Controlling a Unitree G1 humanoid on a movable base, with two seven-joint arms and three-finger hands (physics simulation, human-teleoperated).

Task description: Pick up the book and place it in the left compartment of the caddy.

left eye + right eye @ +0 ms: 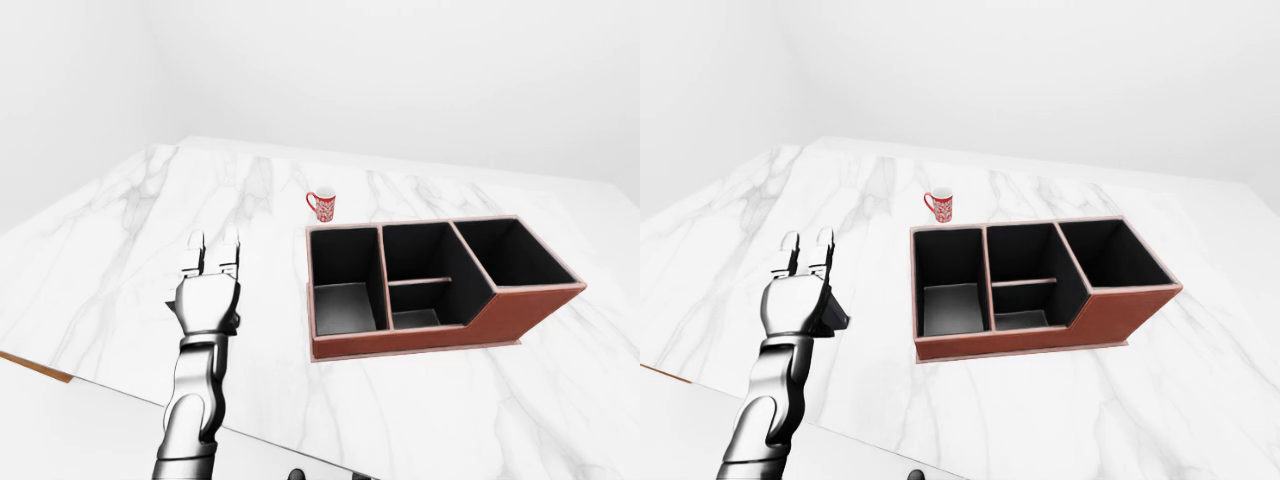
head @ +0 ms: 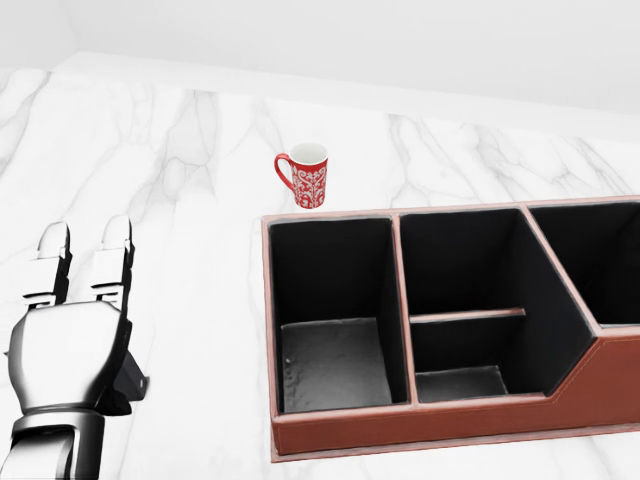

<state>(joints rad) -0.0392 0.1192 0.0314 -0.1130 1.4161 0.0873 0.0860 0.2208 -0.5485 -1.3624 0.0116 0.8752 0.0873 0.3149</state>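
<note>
The marble table (image 1: 120, 250) carries the caddy (image 1: 500, 320), its left compartment (image 1: 345, 280) empty. The left hand (image 2: 70, 340), at nine o'clock from it, has fingers straight and spread. A dark edge under the palm may be the book (image 1: 834, 312); I cannot tell.

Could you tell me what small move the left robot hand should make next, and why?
Probably lower further, fingers still open, toward the dark flat object under it: the left robot hand hovers with fingers extended, a dark corner, likely the book, pokes from beneath its palm, and the caddy's left compartment sits empty.
</note>
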